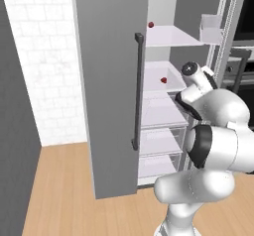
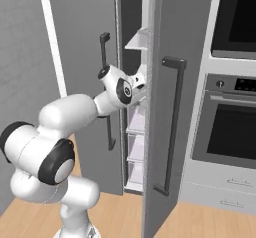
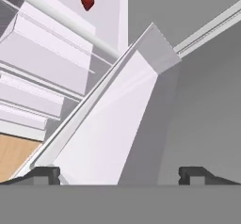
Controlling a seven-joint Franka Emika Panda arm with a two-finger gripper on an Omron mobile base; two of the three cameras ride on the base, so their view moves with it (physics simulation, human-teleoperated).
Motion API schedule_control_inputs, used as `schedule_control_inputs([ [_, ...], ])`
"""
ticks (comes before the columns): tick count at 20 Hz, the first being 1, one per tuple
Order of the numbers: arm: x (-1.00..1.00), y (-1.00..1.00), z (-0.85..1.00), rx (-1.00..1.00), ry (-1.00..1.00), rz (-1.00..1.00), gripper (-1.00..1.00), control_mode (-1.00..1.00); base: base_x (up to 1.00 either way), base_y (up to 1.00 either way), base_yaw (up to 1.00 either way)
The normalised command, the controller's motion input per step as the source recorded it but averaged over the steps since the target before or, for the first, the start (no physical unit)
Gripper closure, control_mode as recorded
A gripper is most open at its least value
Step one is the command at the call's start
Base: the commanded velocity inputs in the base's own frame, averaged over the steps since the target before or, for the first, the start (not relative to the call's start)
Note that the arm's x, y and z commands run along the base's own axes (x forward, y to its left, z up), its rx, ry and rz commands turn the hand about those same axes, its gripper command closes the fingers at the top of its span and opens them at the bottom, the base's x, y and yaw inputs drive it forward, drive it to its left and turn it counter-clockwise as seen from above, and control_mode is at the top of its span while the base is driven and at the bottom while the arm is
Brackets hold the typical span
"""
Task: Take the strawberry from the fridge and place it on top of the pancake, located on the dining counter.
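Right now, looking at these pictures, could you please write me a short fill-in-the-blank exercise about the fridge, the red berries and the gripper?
1. The left door of the fridge stands ____.
2. In the left base view, the small red things lying on the white shelves number ____.
3. The gripper has its jaws ____ and holds nothing.
4. The strawberry in the hand view has the colour ____.

Missing words: open; two; open; red
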Motion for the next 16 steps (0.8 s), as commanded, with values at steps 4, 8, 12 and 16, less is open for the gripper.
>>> schedule_control_inputs([
  [4, -0.24, -1.0, 0.0, 0.08, -0.09, 0.0, -1.0, -1.0, 0.0, 0.0, 0.0],
  [8, -0.22, -1.0, 0.0, 0.08, -0.13, 0.0, -1.0, -1.0, 0.0, 0.0, 0.0],
  [12, -0.17, -1.0, 0.0, 0.08, -0.13, 0.0, -1.0, -1.0, 0.0, 0.0, 0.0],
  [16, -0.11, -1.0, 0.0, 0.09, -0.11, 0.0, -1.0, -1.0, 0.0, 0.0, 0.0],
])
